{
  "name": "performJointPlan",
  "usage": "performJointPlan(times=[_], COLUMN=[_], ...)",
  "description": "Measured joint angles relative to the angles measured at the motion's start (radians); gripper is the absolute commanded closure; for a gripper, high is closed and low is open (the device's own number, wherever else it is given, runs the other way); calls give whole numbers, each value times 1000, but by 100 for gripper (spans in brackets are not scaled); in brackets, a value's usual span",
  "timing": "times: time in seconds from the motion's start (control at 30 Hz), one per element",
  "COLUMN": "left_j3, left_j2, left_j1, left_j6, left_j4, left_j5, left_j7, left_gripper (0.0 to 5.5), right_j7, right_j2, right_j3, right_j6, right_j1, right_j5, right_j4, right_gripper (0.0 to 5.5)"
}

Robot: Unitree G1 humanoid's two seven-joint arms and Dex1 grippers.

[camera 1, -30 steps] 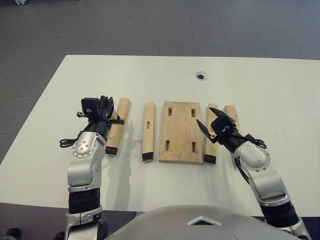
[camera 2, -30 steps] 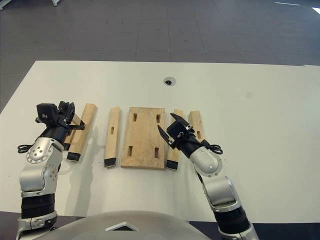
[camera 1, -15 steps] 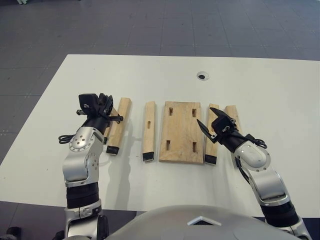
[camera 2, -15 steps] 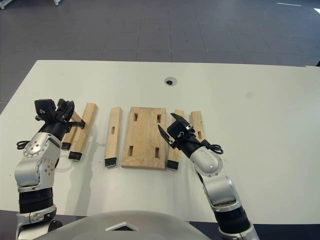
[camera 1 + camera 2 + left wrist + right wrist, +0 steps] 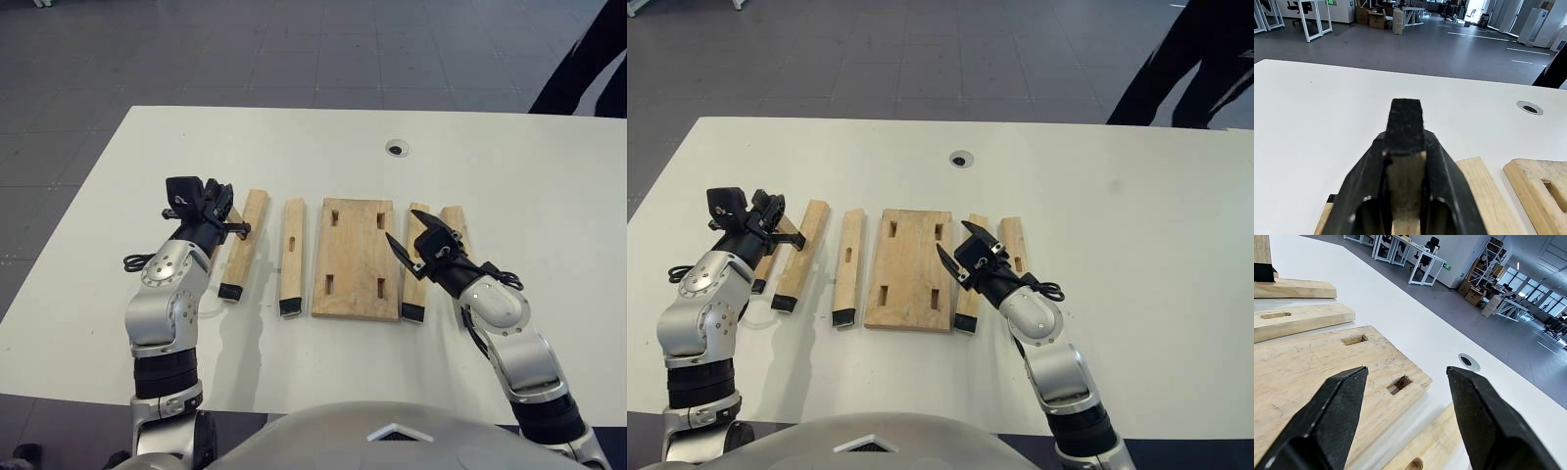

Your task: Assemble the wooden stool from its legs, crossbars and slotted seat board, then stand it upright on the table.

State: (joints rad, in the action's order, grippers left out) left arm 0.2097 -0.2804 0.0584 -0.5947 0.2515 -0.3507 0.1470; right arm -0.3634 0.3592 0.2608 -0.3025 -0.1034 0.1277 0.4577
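Step in hand: fitting a crossbar into a leg. Right gripper [image 5: 401, 226], jaws apart, hangs over a leg [image 5: 414, 286] just beside the seat board [image 5: 355, 257]. Left gripper [image 5: 1405, 147] is clamped on a short crossbar standing up from a leg [image 5: 765, 267]. Next move: let go and leave it standing. The neighbouring leg [image 5: 244, 245] crowds it. Only bare table lies between that leg and the board. Cable hole [image 5: 396, 149] beyond.

No readable txt, nos. or labels on table [image 5: 509, 157] or seat board [image 5: 357, 257]. Green lit sign [image 5: 1448, 267] on far wall, approx 11 o'clock from robot, too small to read.
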Motion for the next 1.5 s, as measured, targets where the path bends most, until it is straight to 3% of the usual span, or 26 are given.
performJointPlan(times=[0.37,0.57,0.8,0.93,1.0,1.3,1.5], left_j3=[-9,29,117,166,169,69,72], left_j2=[34,17,14,-9,-11,4,-2], left_j1=[-24,-21,146,315,368,382,420], left_j6=[30,1,-238,-341,-360,-275,-239], left_j4=[-21,111,303,260,189,-33,-50], left_j5=[4,-8,-175,-231,-232,-131,-117], left_j7=[16,6,-77,-126,-139,-134,-125], left_gripper=[289,199,199,265,265,265,265], right_j7=[-1,-1,-1,1,1,1,5], right_j2=[0,0,0,0,-1,-5,-5], right_j3=[0,0,2,2,2,8,8], right_j6=[0,0,0,2,3,4,4], right_j1=[4,4,3,2,2,5,4], right_j5=[7,7,7,19,25,28,29], right_j4=[-5,-4,-4,-6,-8,-15,-15], right_gripper=[254,254,254,254,254,254,254])
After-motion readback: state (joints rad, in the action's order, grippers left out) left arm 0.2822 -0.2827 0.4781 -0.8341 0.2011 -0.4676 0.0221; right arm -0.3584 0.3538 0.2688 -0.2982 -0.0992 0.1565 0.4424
